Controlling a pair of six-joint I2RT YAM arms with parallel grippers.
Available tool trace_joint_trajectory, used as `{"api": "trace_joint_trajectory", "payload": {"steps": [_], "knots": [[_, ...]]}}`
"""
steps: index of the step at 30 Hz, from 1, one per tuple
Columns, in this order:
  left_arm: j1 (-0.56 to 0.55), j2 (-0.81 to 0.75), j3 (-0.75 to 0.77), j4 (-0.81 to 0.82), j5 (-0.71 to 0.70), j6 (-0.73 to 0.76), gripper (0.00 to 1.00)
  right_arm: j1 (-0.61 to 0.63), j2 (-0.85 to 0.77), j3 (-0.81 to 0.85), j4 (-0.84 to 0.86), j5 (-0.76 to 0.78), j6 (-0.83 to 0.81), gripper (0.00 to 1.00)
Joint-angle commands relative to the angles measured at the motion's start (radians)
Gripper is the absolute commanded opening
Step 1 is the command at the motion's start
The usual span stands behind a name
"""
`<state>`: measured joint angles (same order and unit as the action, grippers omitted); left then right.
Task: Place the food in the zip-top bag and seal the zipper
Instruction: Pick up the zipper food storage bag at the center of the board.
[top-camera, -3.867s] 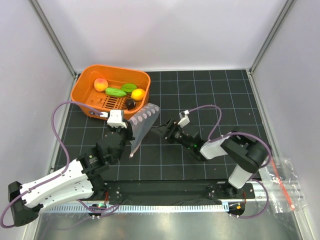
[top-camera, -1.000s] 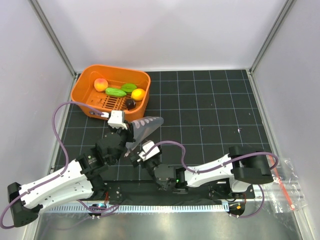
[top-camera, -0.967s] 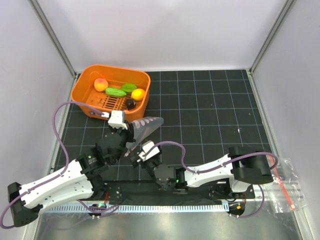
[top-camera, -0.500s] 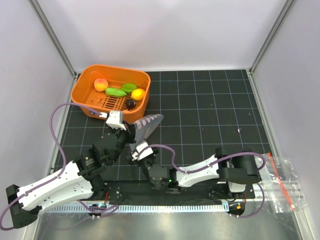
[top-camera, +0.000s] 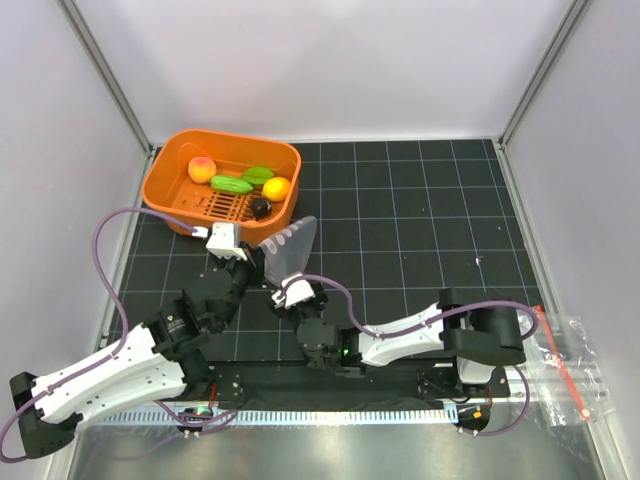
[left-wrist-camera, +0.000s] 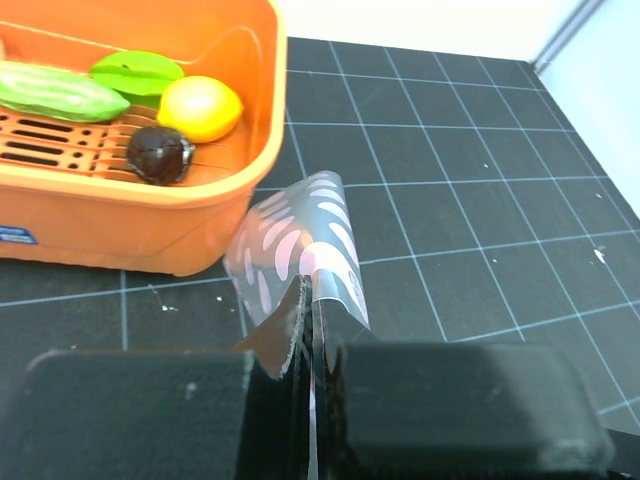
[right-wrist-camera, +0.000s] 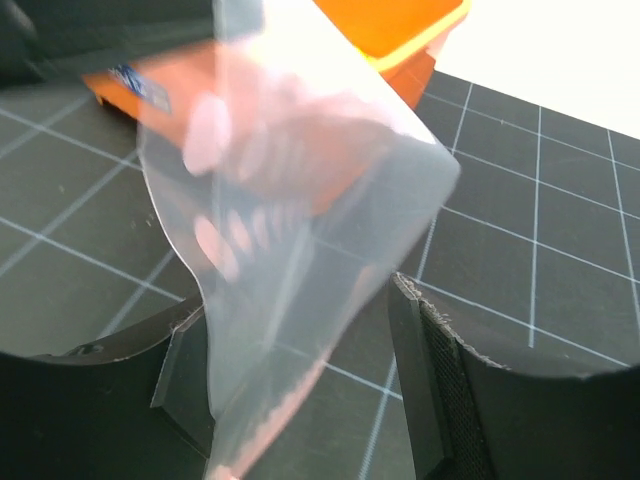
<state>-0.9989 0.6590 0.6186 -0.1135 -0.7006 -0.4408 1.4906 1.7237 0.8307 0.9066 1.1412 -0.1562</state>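
The food lies in the orange basket (top-camera: 168, 190): a peach-orange ball (top-camera: 202, 168), two green pieces (top-camera: 231, 184) (top-camera: 258, 174), a yellow-orange fruit (top-camera: 276, 188) and a small dark purple one (top-camera: 260, 207). My left gripper (top-camera: 260, 266) (left-wrist-camera: 312, 318) is shut on an edge of the clear zip-top bag (top-camera: 288, 242) (left-wrist-camera: 300, 245) and holds it up just in front of the basket. My right gripper (top-camera: 284, 284) (right-wrist-camera: 310, 370) is open, with the bag (right-wrist-camera: 290, 220) hanging between its fingers (right-wrist-camera: 440, 370). The pink zipper (right-wrist-camera: 268, 420) runs along the bag's lower edge.
The basket (left-wrist-camera: 120, 215) stands at the back left of the black gridded mat (top-camera: 420, 220), close behind the bag. A second clear bag (top-camera: 565, 362) lies off the mat at the right near edge. White walls enclose the table.
My right arm has turned its gripper and now brackets the bag. The left gripper has shifted slightly and the bag stands more upright.
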Motion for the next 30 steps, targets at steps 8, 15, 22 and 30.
{"api": "trace_joint_trajectory", "payload": {"steps": [8, 15, 22, 30], "knots": [[0.005, -0.013, 0.038, -0.009, -0.12, 0.037, 0.0, -0.013, -0.111, -0.024, -0.259, -0.018, 0.1, 0.67], [0.003, 0.001, 0.049, -0.018, -0.135, 0.042, 0.0, -0.026, -0.189, -0.068, -0.276, -0.041, 0.032, 0.16], [0.003, 0.037, 0.076, -0.029, -0.108, 0.063, 0.0, -0.027, -0.308, 0.011, -0.554, -0.194, 0.15, 0.01], [0.002, 0.207, 0.136, -0.026, 0.009, 0.102, 0.44, -0.157, -0.473, 0.195, -1.102, -0.526, 0.507, 0.01]]}}
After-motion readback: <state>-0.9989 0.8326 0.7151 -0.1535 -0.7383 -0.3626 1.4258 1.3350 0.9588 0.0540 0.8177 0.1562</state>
